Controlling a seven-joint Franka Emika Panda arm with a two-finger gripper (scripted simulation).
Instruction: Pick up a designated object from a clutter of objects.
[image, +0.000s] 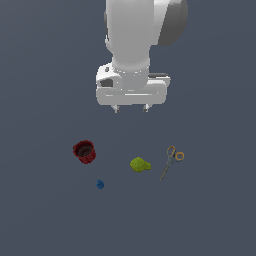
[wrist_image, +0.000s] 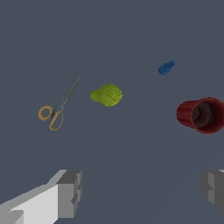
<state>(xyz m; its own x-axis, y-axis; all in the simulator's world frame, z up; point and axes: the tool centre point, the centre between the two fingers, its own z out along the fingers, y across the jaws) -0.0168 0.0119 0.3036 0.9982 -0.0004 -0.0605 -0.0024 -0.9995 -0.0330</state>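
The scissors (image: 171, 161) (wrist_image: 59, 107) lie flat on the dark surface at the exterior view's right, grey blades closed, two orange ring handles at the far end. To their left sit a yellow-green lumpy object (image: 140, 164) (wrist_image: 106, 95), a tiny blue lump (image: 100, 184) (wrist_image: 166, 68) and a dark red cup (image: 84, 151) (wrist_image: 202, 115) standing upright. My gripper (image: 131, 107) (wrist_image: 142, 192) hangs well above the surface, behind the items, open with nothing between its fingers (wrist_image: 70, 193).
A flat dark grey-blue surface (image: 45, 215) extends around the four items. The white arm rises out of the top of the exterior view.
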